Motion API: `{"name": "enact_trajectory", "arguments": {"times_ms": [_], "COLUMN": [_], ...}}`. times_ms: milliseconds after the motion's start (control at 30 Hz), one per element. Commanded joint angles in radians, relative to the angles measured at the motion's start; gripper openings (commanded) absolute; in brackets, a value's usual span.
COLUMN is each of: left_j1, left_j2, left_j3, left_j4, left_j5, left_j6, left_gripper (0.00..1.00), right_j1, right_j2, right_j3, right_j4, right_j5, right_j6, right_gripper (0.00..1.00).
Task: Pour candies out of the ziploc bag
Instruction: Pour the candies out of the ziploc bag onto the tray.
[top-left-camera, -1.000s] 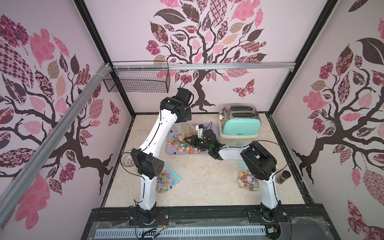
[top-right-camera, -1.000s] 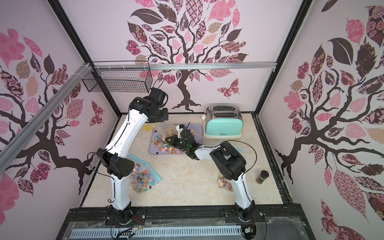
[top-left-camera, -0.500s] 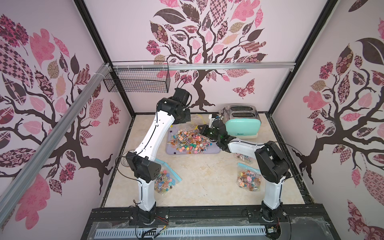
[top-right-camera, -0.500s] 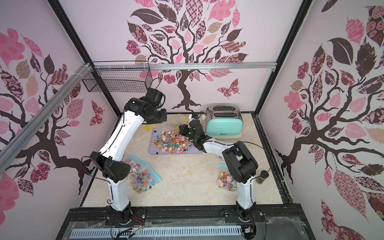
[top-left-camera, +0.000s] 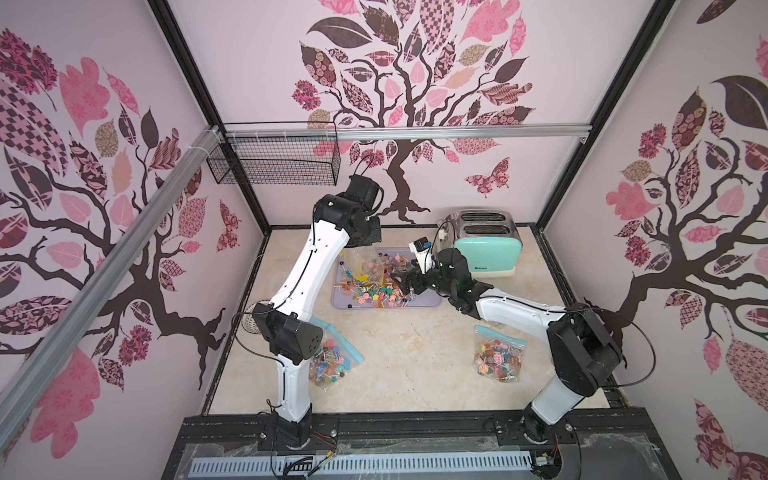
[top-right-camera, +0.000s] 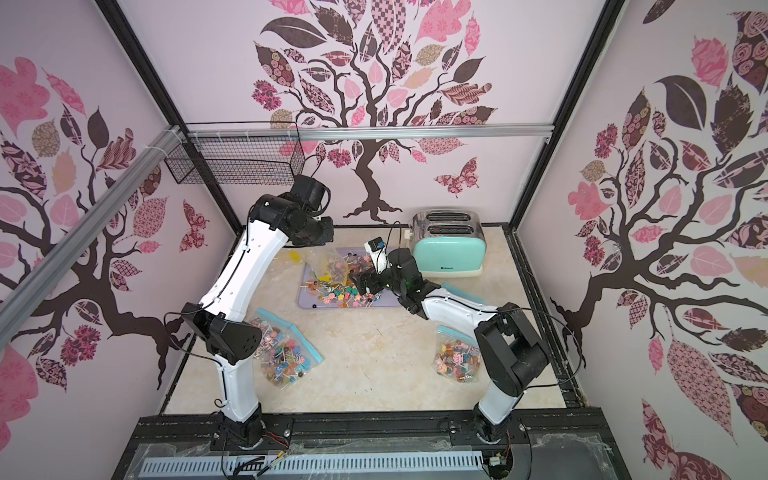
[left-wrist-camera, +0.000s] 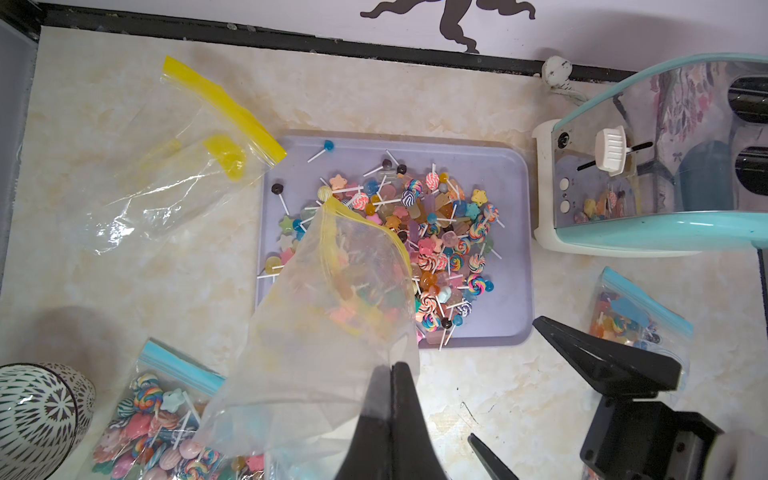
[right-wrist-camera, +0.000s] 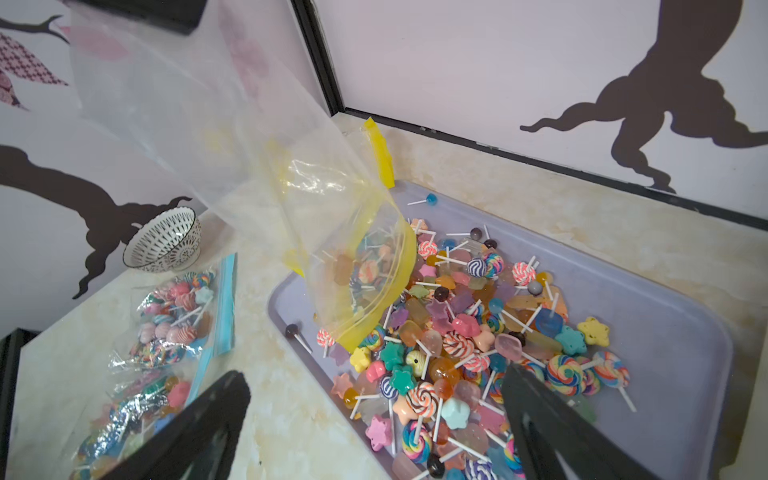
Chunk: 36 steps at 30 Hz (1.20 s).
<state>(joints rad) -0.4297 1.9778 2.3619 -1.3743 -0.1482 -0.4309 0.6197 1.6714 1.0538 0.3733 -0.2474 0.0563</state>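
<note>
Bright, even light, faint soft shadows, glints on ziploc bag (right-wrist-camera: 320, 183), wide-angle bowing at edges.

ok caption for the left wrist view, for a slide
Left pincer shut on an upended yellow-zip bag, candies piled on the lilac tray below its mouth

Pale pink walls (top-left-camera: 266, 75) with tree decals (top-left-camera: 401, 195); beige marbled floor (top-left-camera: 415, 365); wire basket (top-left-camera: 274, 166)

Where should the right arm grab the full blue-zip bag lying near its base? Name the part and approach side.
Grip the blue-zip bag at its blue zip strip, probably from above, jaws across that far edge. The bag lies flat; its candies bulge in the near part, while the zip end looks thin and free.
</note>
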Motion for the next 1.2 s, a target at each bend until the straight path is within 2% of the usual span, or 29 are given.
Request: {"name": "enact_trajectory", "arguments": {"times_ms": [0,333,633,733,800,967,1067,1167], "left_j1": [0.003,0.003,0.0,0.0,0.001,0.002,0.002,0.006], "left_j2": [0.01,-0.002,-0.003,0.001,0.004,0.013,0.015,-0.001], "left_j3": [0.023,0.02,0.01,0.009,0.011,0.028,0.048,0.062], "left_j4": [-0.006,0.002,0.013,0.02,0.022,0.02,0.012,0.015], "left_j5": [0.017,0.092,0.15,0.168,0.182,0.198,0.178,0.128], "left_j6": [-0.009,-0.013,-0.012,-0.014,-0.015,-0.017,-0.012,0.001], "left_gripper": [0.0,0.0,0.0,0.0,0.0,0.0,0.01,0.33], "right_j1": [0.001,0.062,0.093,0.092,0.093,0.093,0.093,0.093], "right_j2": [0.027,0.184,0.304,0.322,0.328,0.335,0.326,0.303], "right_j3": [0.005,0.136,0.26,0.275,0.281,0.306,0.308,0.286], "right_j4": [0.049,0.133,0.184,0.205,0.215,0.197,0.17,0.161], "right_j5": [-0.049,-0.032,0.06,0.091,0.106,0.104,0.117,0.139], "right_j6": [-0.135,-0.214,-0.232,-0.215,-0.198,-0.183,-0.165,-0.12], "right_gripper": [1.0,1.0,0.99,0.96,0.88,0.39,0.2,0.0]}}
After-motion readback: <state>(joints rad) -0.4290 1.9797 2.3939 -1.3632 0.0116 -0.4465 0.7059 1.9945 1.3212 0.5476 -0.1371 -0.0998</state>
